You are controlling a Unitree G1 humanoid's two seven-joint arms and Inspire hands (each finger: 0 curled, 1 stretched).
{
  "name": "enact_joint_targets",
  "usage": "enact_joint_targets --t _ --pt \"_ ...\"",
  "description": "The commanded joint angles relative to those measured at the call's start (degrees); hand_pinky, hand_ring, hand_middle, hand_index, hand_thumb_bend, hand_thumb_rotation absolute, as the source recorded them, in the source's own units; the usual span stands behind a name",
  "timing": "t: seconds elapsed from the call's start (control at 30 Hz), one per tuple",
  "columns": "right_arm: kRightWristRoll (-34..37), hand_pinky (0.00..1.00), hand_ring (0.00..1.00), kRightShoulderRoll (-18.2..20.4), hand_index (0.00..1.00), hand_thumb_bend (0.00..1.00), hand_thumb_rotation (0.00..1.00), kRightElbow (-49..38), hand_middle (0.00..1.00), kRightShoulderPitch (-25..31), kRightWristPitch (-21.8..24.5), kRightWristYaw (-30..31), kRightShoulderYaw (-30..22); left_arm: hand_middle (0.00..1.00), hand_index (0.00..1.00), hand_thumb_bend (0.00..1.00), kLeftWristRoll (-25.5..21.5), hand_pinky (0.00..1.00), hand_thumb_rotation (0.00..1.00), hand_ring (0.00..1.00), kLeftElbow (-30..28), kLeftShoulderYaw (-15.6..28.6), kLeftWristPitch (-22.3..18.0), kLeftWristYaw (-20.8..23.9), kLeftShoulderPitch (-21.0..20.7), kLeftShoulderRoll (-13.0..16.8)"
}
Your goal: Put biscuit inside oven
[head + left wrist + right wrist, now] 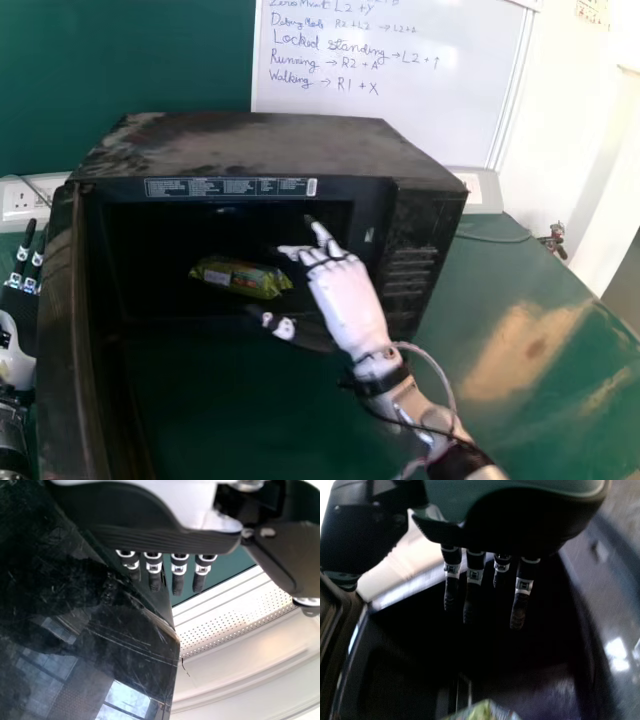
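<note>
Biscuit pack (240, 278) x1, inside oven (280, 145) x1; long axis roughly left-right, right end slightly lower in head view. Right hand (345, 300) at opening, fingers straight, spread. Left hand (12, 355) beside door (60, 350), fingers straight.

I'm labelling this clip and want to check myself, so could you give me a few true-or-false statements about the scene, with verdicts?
1. The biscuit packet lies inside the oven. True.
2. The right robot hand has its fingers curled round the packet. False: its fingers are straight and hold nothing.
3. The oven door stands open. True.
4. The left robot hand is inside the oven. False: it is outside, beside the door.
5. The whiteboard behind the oven bears handwriting. True.
</note>
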Motion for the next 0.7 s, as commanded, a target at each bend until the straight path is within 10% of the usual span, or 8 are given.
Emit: enact_joint_targets --t 0.0,0.67 --pt "0.0 0.54 0.59 -0.6 0.73 0.89 0.23 -0.6 0.64 1.5 -1.5 -2.3 -1.2 0.73 0.99 0.00 0.4 0.00 1.00 0.30 3.0 0.1 1.1 0.0 3.2 -3.0" --pt "-4.4 0.42 0.46 -3.1 0.67 0.76 0.20 7.0 0.55 4.8 -12.3 -22.1 -2.0 0.73 0.99 0.00 0.4 0.00 1.00 0.32 4.0 0.3 1.7 0.4 2.6 -2.5"
